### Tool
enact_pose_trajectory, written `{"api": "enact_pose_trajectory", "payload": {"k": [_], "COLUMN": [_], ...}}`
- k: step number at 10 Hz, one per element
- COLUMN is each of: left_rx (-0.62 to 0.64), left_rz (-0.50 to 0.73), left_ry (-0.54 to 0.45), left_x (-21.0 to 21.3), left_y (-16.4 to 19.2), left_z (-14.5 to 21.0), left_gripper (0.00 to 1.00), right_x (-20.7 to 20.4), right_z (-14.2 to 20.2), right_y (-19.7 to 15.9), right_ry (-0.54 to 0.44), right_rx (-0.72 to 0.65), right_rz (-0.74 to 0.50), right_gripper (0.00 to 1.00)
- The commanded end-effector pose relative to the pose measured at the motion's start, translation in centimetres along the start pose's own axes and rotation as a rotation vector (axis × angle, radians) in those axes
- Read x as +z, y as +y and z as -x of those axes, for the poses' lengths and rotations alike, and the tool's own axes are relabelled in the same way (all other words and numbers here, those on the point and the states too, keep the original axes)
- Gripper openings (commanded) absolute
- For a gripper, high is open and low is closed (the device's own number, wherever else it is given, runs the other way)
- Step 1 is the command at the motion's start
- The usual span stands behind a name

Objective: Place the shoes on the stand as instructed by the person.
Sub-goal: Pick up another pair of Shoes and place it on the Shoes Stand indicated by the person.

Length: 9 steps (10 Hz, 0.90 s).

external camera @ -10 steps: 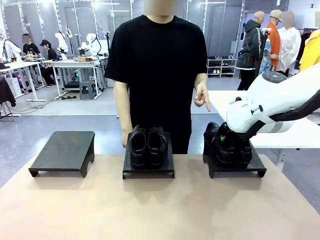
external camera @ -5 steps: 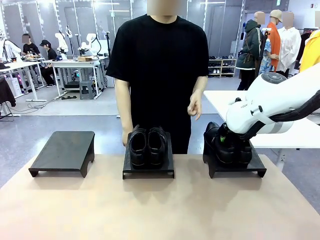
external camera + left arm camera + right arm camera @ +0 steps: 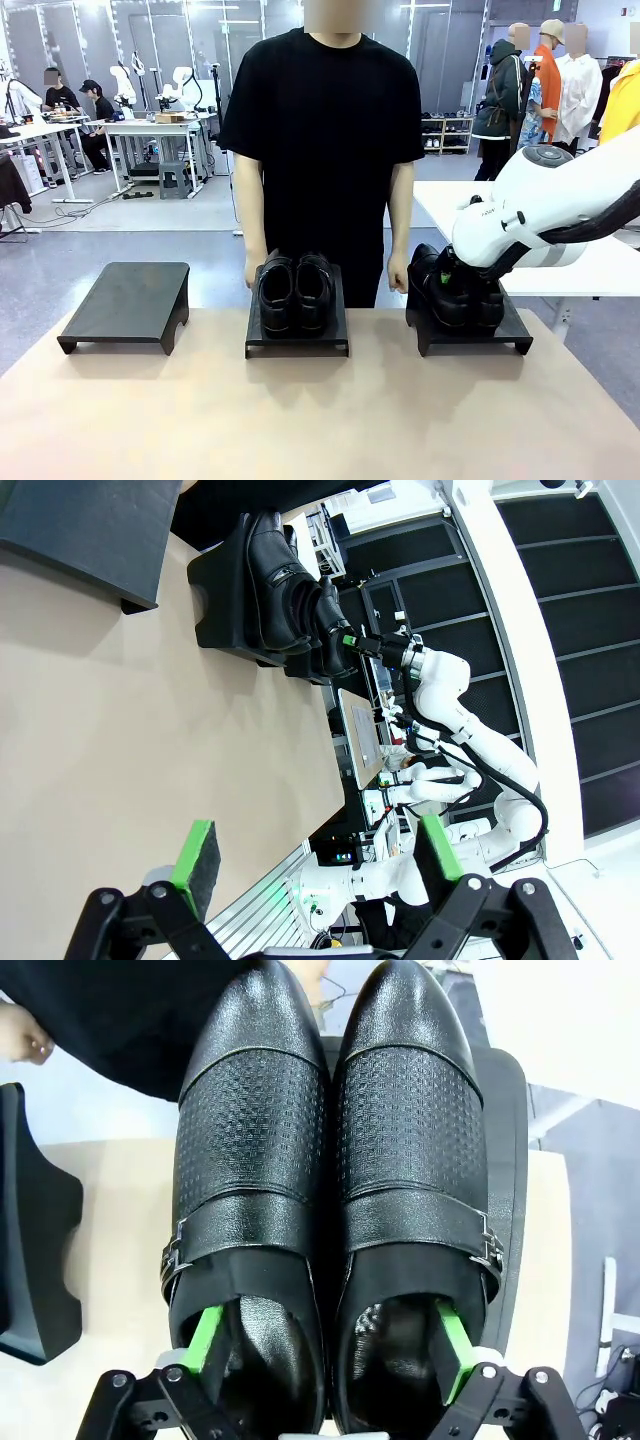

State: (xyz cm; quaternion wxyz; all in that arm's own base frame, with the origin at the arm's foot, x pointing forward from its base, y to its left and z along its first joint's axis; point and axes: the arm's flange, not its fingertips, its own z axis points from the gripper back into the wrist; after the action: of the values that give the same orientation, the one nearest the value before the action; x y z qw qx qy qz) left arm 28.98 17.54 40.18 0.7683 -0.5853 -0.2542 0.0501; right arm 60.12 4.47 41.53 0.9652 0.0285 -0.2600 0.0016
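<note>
over the right stand the right gripper reaches down, fingers inside both shoes.

One glossy black pair of shoes sits side by side on the middle stand; the second pair sits on the stand to its right.
</note>
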Motion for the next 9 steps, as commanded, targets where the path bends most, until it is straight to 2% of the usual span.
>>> {"api": "enact_pose_trajectory", "payload": {"k": [1,4,5,6,8,9], "left_rx": [-0.014,-0.014,-0.014,-0.014,-0.014,-0.014], "left_rz": [0.017,0.017,0.017,0.017,0.017,0.017], "left_ry": [0.000,0.000,0.000,0.000,0.000,0.000], "left_x": [0.1,0.1,0.1,0.1,0.1,0.1], "left_y": [0.0,0.0,0.0,0.0,0.0,0.0], "left_z": [0.0,0.0,0.0,0.0,0.0,0.0], "left_gripper": [1.00,1.00,1.00,1.00,1.00,1.00], "right_x": [2.9,11.3,13.4,15.3,18.0,18.5], "right_z": [0.7,3.5,4.9,6.9,11.9,14.0], "right_y": [0.1,-1.7,-2.8,-4.3,-8.8,-11.3], "right_ry": [-0.022,-0.017,-0.010,0.043,0.124,0.187], "right_rx": [-0.002,-0.076,-0.116,-0.129,-0.189,-0.213], "right_rz": [-0.028,-0.152,-0.252,-0.351,-0.451,-0.578], "right_gripper": [1.00,1.00,1.00,1.00,1.00,1.00]}}
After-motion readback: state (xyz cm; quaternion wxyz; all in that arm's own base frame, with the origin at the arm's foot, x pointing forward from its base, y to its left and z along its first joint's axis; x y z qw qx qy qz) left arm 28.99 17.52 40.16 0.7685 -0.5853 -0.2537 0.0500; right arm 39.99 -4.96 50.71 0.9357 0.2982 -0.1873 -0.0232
